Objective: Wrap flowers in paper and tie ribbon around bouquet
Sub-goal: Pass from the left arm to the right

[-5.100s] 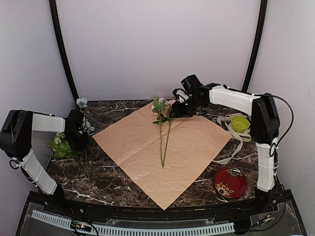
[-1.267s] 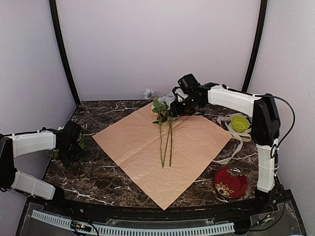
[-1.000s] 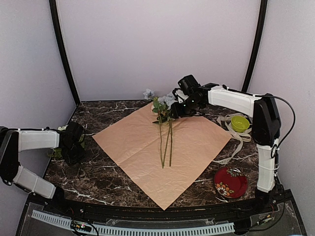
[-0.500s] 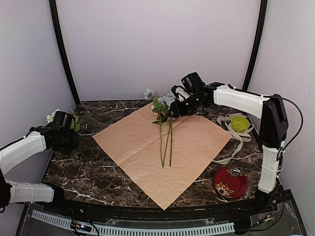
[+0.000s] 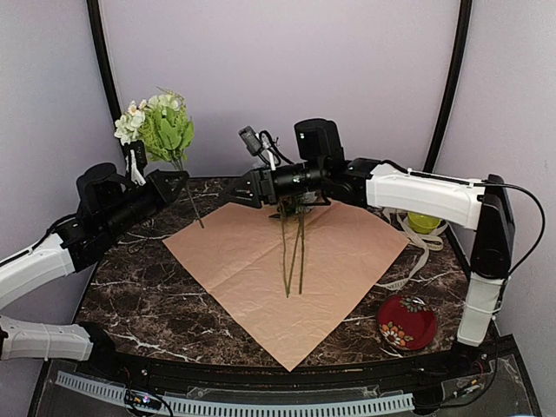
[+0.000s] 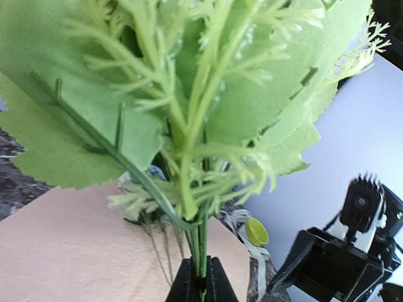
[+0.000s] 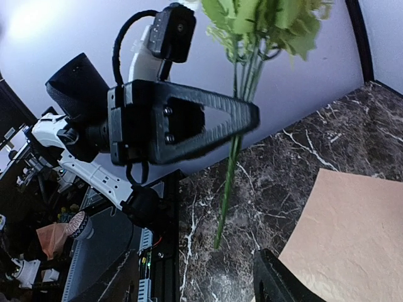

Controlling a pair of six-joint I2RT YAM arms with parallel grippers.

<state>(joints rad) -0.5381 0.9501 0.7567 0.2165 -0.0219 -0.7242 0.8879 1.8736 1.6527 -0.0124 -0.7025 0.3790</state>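
While the left claw [image 5: 182,177] is high above the table [image 5: 156,300] at about 10 o'clock, its jaws are pressed together on the thin green stems of a bunch of flowers [image 5: 158,129]. The bunch stands almost upright over this claw. It has big light-green leaves and small white blooms on its 9 o'clock side, and the stem ends hang down below the claw. In the left wrist view the two black fingers [image 6: 184,288] meet around the stems, and the leaves fill most of the picture.

The right claw [image 5: 233,196] is above the 12 o'clock corner of the paper [image 5: 339,261] and points to 9 o'clock, toward the left claw. Its fingers stand wide apart and hold nothing. The two claws are near each other but they do not touch.

The peach-beige paper lies flat in the middle of the table, turned like a diamond. On it lie some long-stemmed flowers [image 5: 292,252], with the stems running from 12 o'clock to 6 o'clock. Their heads are mostly hidden under the right arm. The ribbon [image 5: 423,249] lies in loose loops on the table at 3 o'clock, just beside the paper's corner, and a lime-green bowl [image 5: 423,217] sits among the loops. A red patterned plate [image 5: 407,321] is at about 4 o'clock, apart from the paper.
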